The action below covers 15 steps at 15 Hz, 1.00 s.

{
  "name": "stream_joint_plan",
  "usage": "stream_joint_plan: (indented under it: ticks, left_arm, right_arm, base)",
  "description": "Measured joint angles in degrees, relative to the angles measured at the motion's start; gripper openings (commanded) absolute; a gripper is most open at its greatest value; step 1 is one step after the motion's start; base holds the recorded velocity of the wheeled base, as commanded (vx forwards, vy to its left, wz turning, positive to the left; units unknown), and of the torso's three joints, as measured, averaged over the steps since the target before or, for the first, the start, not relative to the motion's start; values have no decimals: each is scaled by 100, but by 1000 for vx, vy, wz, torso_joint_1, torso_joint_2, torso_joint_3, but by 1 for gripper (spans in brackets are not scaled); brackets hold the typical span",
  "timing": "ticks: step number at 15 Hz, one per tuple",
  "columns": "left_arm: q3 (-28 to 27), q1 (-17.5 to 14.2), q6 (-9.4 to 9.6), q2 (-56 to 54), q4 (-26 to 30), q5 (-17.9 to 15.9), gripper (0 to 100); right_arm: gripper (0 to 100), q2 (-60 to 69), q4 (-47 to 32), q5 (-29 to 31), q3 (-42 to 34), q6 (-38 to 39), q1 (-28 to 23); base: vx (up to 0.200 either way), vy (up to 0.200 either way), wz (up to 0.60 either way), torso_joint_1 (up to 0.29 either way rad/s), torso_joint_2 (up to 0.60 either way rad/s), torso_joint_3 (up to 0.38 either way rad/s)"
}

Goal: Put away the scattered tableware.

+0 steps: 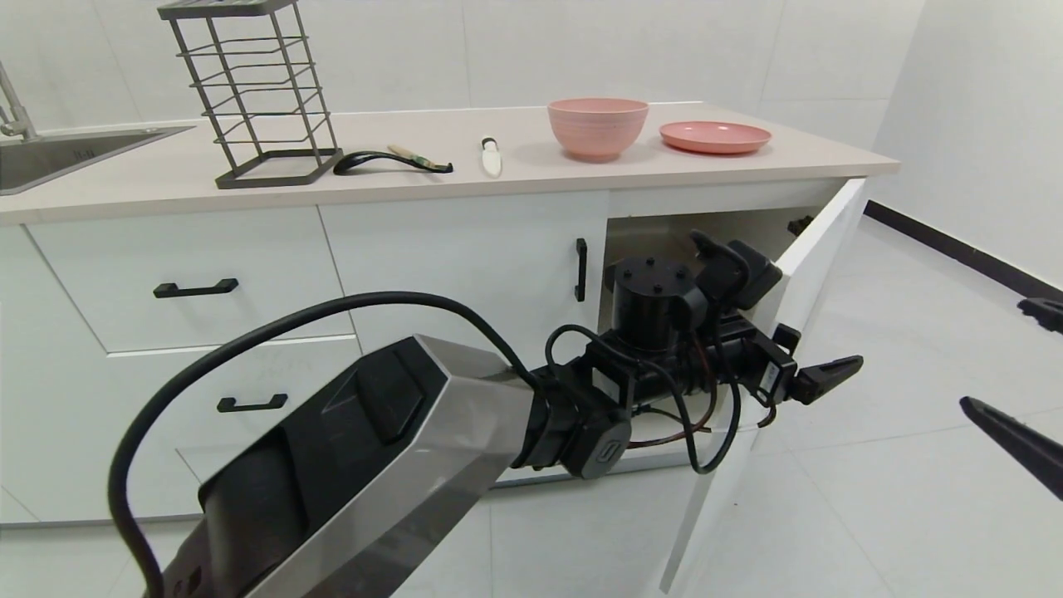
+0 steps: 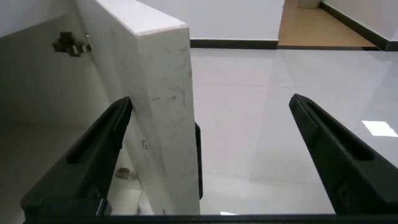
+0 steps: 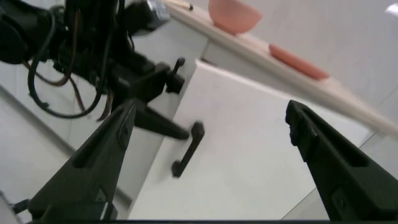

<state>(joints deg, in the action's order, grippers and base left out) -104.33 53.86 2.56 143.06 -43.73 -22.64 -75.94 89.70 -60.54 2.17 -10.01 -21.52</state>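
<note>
the left gripper sits low in front of the counter, at the free edge of the open cabinet door. its two black fingers are spread wide and straddle that edge. one finger is on the inner side of the door, close against the panel, though i cannot tell whether it touches. the other finger is well apart on the outer side, where the black door handle is. it has hold of nothing

the right gripper hangs off to the robot's right, over the floor and apart from the door. its fingers are also wide apart, with nothing between them

the tableware is all up on the counter. the pink bowl stands upright above the open cabinet, and the pink plate lies flat just beside it, nearer the counter's right end, the two not touching. to the left of the bowl lies a small white utensil. further left lies a black spoon, with a wooden-handled piece lying across or against its handle. the spoon's bowl is just beside the base of an upright dark wire rack. a steel sink is set into the counter at the far left
</note>
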Motion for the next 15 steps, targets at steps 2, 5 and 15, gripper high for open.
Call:
stream_joint_plan:
  ticks: [2,5,15]
  left_arm:
    - [-2,71,-7,30,-55,-7,100]
    - [-17,132,-2,74,-69,-10,100]
    - [-752,546,-5,411,10,-90,100]
  right_arm:
    - [100,358,13,0,102,-9,-23]
    - [100,719,13,0,171,-9,-28]
    - [100,1180,13,16,461,35,-190]
  base:
    - [0,0,0,0,0,0]
    - [0,0,0,0,0,0]
    - [0,0,0,0,0,0]
